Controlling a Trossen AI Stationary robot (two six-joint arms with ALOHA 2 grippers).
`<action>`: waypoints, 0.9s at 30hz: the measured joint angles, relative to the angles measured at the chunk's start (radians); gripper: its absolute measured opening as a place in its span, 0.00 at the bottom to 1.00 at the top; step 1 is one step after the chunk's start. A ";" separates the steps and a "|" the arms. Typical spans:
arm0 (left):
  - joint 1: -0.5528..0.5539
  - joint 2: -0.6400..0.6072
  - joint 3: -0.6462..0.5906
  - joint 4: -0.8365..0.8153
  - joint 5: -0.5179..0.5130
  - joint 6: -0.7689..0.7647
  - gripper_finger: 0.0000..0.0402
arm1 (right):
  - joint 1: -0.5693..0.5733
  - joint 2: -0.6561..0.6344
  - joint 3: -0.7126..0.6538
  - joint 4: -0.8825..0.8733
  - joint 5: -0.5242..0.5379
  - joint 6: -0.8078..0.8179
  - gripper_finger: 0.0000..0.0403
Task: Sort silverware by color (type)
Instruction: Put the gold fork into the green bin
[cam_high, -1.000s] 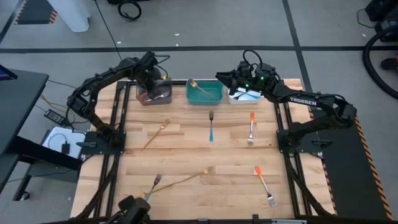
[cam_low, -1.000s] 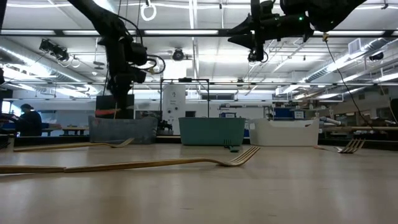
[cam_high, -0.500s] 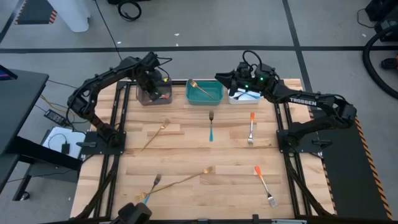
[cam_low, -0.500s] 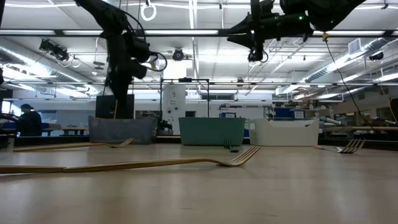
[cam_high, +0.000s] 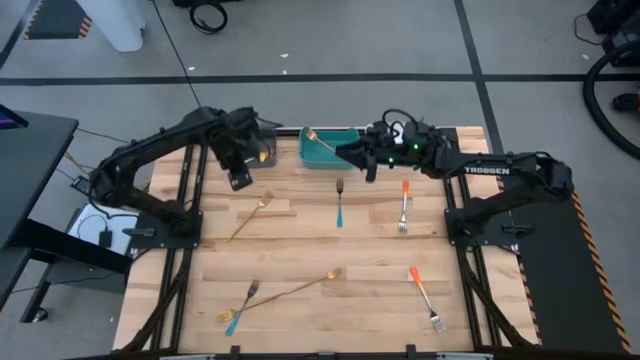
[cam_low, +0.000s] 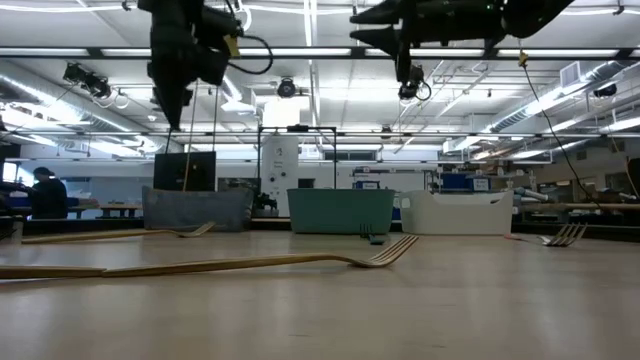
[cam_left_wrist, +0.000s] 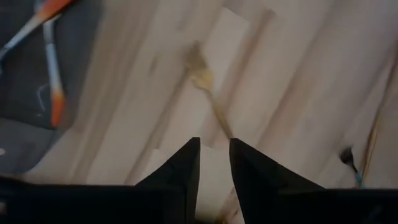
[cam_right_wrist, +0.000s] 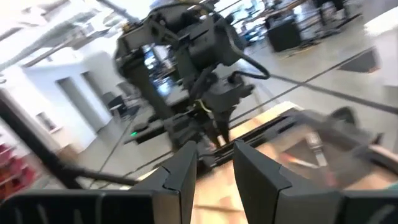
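My left gripper (cam_high: 240, 179) hangs open and empty, pointing down, just in front of the grey bin (cam_left_wrist: 25, 127). That bin holds orange-handled silverware (cam_left_wrist: 53, 68). A gold fork (cam_high: 250, 216) lies flat on the table below and ahead of the gripper (cam_left_wrist: 214, 158). My right gripper (cam_high: 352, 157) is open and empty, held level high over the teal bin's near edge (cam_high: 330, 160). Another gold piece (cam_high: 320, 139) lies in the teal bin. On the table lie a blue-handled fork (cam_high: 339, 204) and two orange-handled forks (cam_high: 403, 207) (cam_high: 425, 297). Two gold pieces lying end to end and a blue-handled fork (cam_high: 240, 305) lie nearer the front.
The grey (cam_low: 197, 209), teal (cam_low: 341, 211) and white (cam_low: 460, 213) bins stand in a row along the table's far edge. Black rails (cam_high: 190, 200) run down both sides of the wooden top. A person (cam_low: 45, 192) sits far off in the room behind.
My left gripper has risen from over the grey bin and moved toward the table's near edge, and now hangs over bare wood in front of the bin. My right gripper has swung level toward the table's near edge, to the teal bin's near side.
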 joint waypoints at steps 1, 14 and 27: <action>-0.027 -0.011 -0.006 0.004 0.000 -0.003 0.24 | 0.017 0.000 0.000 -0.001 0.003 -0.001 0.28; -0.372 -0.036 -0.016 0.157 0.000 -0.248 0.24 | 0.224 0.001 -0.001 -0.417 -0.129 0.285 0.28; -0.608 -0.036 -0.016 0.581 -0.073 -0.599 0.24 | 0.449 0.003 -0.151 -0.440 -0.064 0.537 0.28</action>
